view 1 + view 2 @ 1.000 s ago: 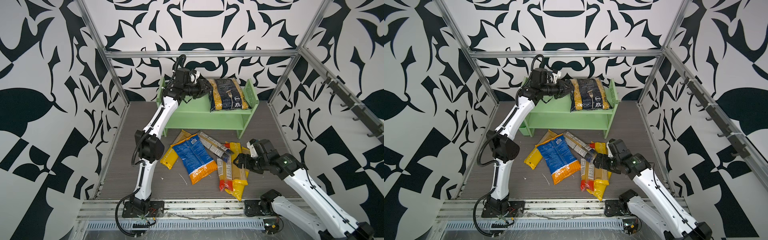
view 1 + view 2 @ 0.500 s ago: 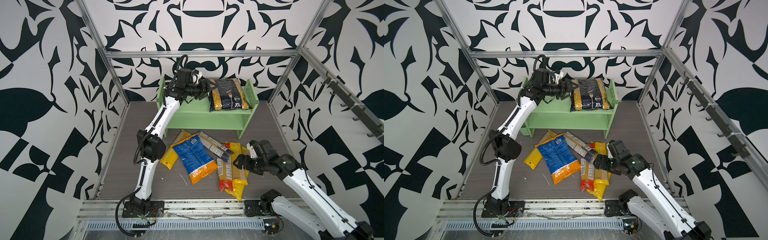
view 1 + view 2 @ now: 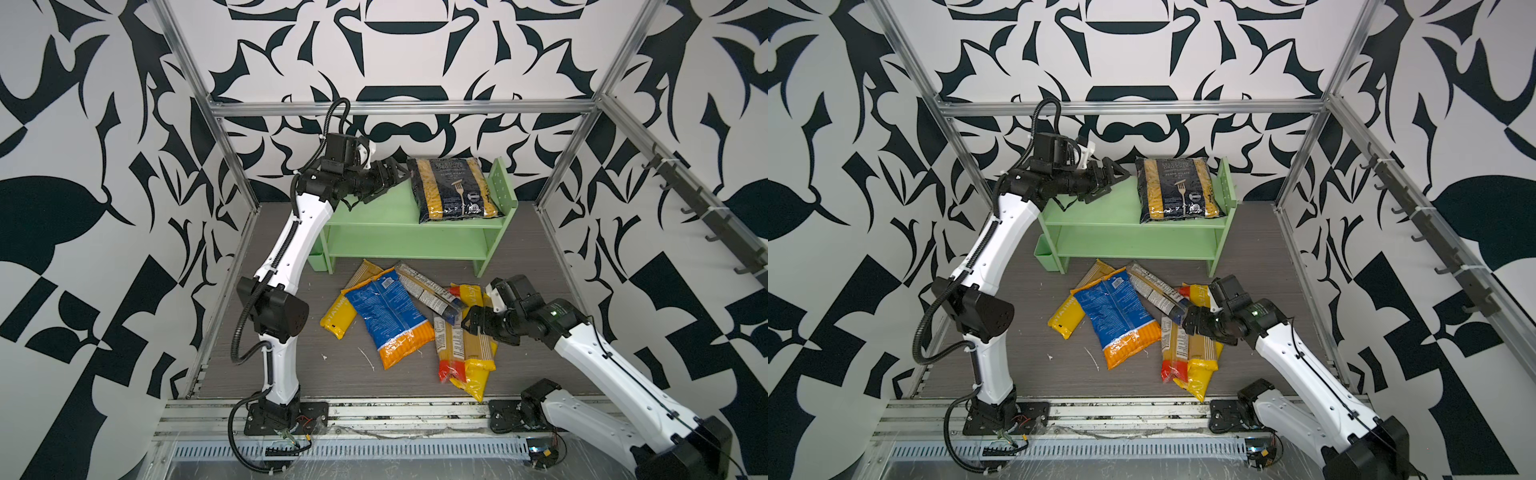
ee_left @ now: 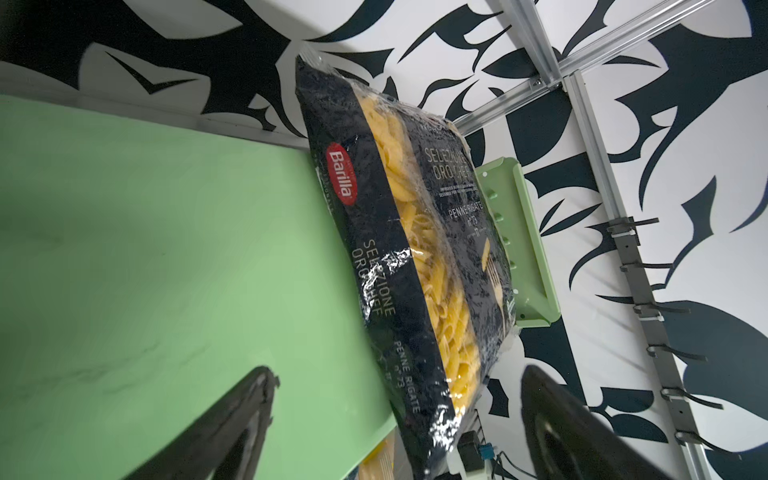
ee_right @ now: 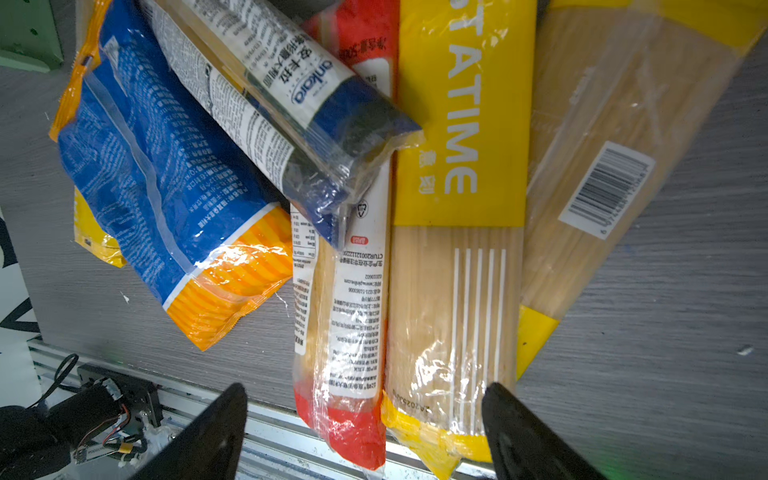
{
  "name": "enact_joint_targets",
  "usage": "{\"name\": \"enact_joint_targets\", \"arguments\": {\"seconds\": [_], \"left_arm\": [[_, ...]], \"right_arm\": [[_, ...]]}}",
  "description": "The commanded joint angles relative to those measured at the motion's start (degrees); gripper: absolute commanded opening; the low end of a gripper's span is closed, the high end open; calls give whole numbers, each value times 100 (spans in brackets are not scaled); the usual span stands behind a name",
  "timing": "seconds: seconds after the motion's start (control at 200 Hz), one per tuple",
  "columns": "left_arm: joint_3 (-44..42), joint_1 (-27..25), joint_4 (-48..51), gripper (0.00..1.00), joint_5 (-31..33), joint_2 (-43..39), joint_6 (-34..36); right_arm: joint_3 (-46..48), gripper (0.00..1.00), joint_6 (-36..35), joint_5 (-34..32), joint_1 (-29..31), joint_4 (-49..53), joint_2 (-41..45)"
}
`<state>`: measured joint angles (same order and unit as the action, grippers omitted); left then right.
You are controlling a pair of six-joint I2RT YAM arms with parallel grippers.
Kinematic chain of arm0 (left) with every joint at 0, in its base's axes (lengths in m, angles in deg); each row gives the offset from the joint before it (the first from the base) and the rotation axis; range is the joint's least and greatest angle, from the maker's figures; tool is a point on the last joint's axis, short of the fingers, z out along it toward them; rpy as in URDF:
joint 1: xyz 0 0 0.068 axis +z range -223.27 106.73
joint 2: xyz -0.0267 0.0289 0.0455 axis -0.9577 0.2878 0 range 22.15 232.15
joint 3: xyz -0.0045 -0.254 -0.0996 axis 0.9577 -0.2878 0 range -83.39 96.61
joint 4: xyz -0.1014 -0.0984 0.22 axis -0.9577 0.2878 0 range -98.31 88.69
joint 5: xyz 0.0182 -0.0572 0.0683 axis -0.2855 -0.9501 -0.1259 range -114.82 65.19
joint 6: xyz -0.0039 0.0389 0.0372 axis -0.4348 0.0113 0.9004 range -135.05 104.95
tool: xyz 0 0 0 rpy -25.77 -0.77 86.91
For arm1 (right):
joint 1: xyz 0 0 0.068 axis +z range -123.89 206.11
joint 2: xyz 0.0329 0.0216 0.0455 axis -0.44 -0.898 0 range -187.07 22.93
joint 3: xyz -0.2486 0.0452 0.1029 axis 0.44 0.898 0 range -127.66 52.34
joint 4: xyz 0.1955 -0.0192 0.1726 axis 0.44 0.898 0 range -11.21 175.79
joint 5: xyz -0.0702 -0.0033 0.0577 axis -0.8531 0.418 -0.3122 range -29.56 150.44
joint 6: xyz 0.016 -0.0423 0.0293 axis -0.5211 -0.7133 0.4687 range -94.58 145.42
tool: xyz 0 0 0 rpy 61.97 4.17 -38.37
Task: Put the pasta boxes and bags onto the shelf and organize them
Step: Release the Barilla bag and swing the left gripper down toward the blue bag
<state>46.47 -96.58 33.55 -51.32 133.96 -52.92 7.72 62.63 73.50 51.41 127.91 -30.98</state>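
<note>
Black penne bag [image 3: 455, 189]: flat on shelf [image 3: 374, 212] top tier, right end, upper centre of frame
Left gripper [image 3: 392, 178]: jaws wide, empty, just left of bag
Blue-orange bag [image 3: 390, 320], spaghetti packs [image 3: 478, 357]: heaped mid-frame on floor [image 3: 291, 365]
Right gripper [image 3: 469, 322]: jaws wide, over packs

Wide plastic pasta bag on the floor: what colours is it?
Wide plastic bag: blue, with an orange striped end; clearest in the right wrist view.
</note>
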Motion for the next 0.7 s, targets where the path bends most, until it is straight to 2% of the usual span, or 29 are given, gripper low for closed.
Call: {"name": "enact_joint_targets", "arguments": {"seconds": [0.0, 0.08, 0.155, 0.245, 0.48, 0.695], "left_arm": [[-298, -41, 252, 98, 284, -385, 293], [-600, -42, 233, 99, 559, -724, 460], [-1068, -44, 125, 99, 848, -1144, 601], [-1771, -58, -6, 99, 1194, -1704, 640], [-3688, -66, -32, 99, 1904, -3336, 437], [-5725, -88, -178, 99, 2477, -4943, -556]], "right_arm": [[-277, 92, -151, 26, -8, -175, -70], [-439, 96, -288, -188, 37, -37, -220], [-736, 100, -518, -705, 239, 301, -464], [-1006, 100, -743, -1028, 438, 509, -737], [-976, 100, -707, -634, 681, -166, -1210], [-1269, 96, -810, -393, 1152, -473, -1994]]}}
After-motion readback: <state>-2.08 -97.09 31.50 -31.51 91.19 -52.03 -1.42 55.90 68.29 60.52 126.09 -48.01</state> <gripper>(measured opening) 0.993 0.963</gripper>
